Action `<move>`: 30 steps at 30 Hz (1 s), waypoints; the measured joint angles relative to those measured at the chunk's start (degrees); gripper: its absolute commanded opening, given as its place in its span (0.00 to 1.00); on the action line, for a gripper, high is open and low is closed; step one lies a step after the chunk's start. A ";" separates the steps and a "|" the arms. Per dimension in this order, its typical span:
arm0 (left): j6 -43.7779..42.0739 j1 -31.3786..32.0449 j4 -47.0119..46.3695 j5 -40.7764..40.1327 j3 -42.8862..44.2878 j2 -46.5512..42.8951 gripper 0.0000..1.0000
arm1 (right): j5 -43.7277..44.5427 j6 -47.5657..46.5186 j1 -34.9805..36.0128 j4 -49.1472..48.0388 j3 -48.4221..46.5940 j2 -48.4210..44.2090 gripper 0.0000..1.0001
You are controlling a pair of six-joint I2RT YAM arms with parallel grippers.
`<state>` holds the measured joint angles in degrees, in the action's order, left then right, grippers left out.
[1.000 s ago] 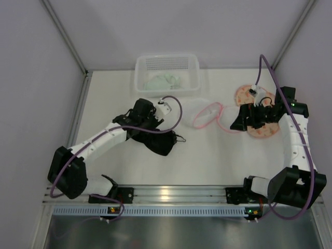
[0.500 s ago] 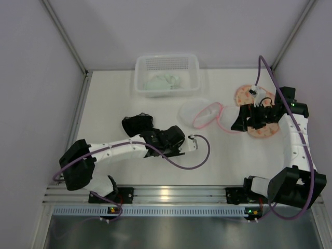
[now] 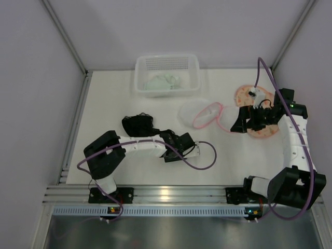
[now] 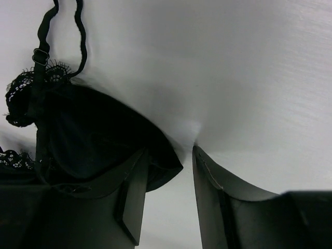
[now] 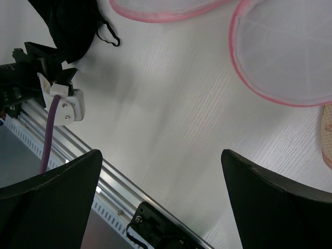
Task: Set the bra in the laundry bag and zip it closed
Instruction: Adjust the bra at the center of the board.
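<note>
The bench (image 3: 129,93) is white and walled on three sides. Both arms are bolted at its near edge.

The left arm (image 3: 140,148) is folded low, with its wrist near the bench centre. The right arm (image 3: 295,140) reaches up the right side and bends inward.

A clear basket (image 3: 139,72) stands at the far edge and holds a pale green cloth (image 3: 165,82).

The bag (image 3: 192,111) is white mesh with a pink rim. It lies open and flat between the basket and the right wrist.

A patterned cloth (image 3: 243,96) lies under the right wrist, just beside the bag.

The bra (image 3: 139,124) is black with lace trim. It lies on the bench left of the bag, outside it and apart from it.

The left fingers (image 4: 205,174) stand about half apart, with bare bench showing in the gap. One cup edge reaches into that gap against one finger and is not pinched between the two.

The right fingers (image 5: 67,181) are spread wide and hold nothing. They hang above bare bench beside the bag's rim.
</note>
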<state>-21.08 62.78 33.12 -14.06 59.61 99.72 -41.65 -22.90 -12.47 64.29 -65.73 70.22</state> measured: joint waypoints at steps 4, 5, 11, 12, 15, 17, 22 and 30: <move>1.60 -0.04 0.44 -3.23 1.38 1.55 0.41 | 0.07 -0.02 0.00 0.09 0.52 -0.26 0.99; 1.90 -0.13 0.55 -3.65 1.73 1.95 0.37 | 0.09 -0.02 0.00 0.04 0.52 -0.35 0.99; 3.34 -0.90 1.90 -3.63 3.45 3.96 0.00 | 0.31 -0.02 0.00 0.07 0.52 -1.51 0.99; 3.34 -0.96 2.27 -3.52 3.69 4.00 0.00 | 0.37 -0.04 0.00 0.07 0.52 -1.68 0.99; 3.72 -1.29 4.07 -2.32 4.92 4.31 0.00 | 0.46 -0.04 0.00 0.07 0.52 -1.88 0.99; 4.26 -1.55 5.60 -0.85 6.08 4.39 0.00 | 0.46 -0.04 0.00 0.04 0.52 -1.90 0.99; 6.01 -1.79 9.79 5.70 11.41 2.80 0.00 | 0.46 -0.04 0.00 0.07 0.50 -1.90 0.99; 10.10 -6.08 13.07 22.25 17.90 -6.38 0.00 | 0.61 -0.11 0.00 0.11 0.39 -1.88 0.99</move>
<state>-10.98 56.71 46.19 8.19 77.52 93.34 -41.04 -23.00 -12.47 64.40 -65.34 68.34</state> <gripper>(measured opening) 0.024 0.993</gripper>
